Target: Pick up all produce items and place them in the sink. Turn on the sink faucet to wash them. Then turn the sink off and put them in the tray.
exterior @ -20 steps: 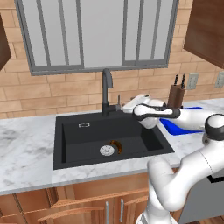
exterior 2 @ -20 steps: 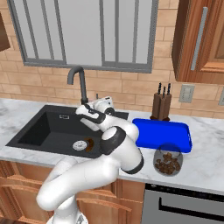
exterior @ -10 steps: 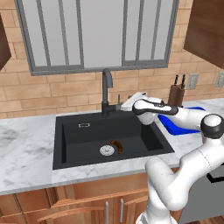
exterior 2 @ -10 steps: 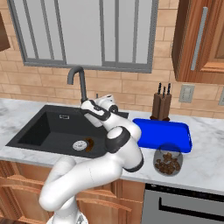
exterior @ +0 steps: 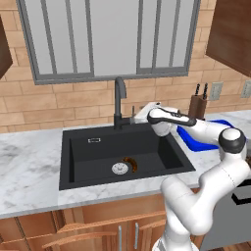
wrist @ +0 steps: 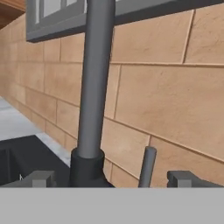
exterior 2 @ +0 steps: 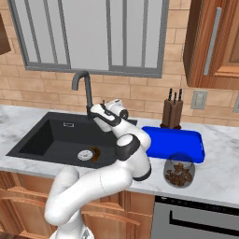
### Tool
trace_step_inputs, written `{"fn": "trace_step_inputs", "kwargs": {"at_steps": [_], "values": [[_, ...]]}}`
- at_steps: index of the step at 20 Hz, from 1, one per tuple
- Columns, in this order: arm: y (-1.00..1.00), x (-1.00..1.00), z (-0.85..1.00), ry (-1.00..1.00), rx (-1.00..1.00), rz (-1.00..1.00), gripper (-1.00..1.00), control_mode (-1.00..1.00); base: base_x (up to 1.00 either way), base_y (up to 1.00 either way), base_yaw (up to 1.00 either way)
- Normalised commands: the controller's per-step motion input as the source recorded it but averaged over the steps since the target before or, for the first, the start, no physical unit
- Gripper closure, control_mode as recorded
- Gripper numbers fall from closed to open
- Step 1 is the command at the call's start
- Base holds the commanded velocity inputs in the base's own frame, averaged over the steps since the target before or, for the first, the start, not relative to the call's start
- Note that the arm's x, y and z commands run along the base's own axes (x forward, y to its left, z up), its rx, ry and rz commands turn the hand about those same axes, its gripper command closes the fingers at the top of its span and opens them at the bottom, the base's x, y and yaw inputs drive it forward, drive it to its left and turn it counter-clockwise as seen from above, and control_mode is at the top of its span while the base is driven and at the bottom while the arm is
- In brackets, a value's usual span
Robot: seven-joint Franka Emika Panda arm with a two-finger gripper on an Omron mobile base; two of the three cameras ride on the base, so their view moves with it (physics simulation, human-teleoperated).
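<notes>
The produce item, a small dark brown curved piece [exterior: 131, 164] [exterior 2: 95, 153], lies on the floor of the black sink [exterior: 88, 157] [exterior 2: 46, 140], beside the round silver drain. The black gooseneck sink faucet [exterior: 119, 100] [exterior 2: 84, 88] [wrist: 94, 87] stands behind the basin. Its thin upright lever [exterior: 132, 112] [wrist: 147, 166] stands just right of the column. My gripper [exterior: 138, 116] [exterior 2: 99, 110] [wrist: 113, 179] is open and empty, level with the faucet base. In the hand view the lever rises between the two fingertips. The blue tray [exterior: 196, 139] [exterior 2: 175, 142] sits right of the sink.
A knife block [exterior: 198, 105] [exterior 2: 172, 112] stands against the brick wall behind the tray. A round dish of brown lumps [exterior 2: 179, 172] sits near the counter's front edge, right of the sink. A window runs above the faucet.
The hand has moved left along the back of the sink, closer to the faucet and its lever. The jaws stay open. The produce piece has not moved.
</notes>
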Motion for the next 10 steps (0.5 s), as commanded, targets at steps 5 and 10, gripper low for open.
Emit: {"fn": "trace_step_inputs", "kwargs": {"at_steps": [5,10], "values": [[0.07,0.28,-0.10,0.00,0.00,0.04,-1.00,-1.00,0.00,0.00,0.00],[0.09,0.28,-0.13,0.00,0.00,0.04,-1.00,-1.00,0.00,0.00,0.00]]}}
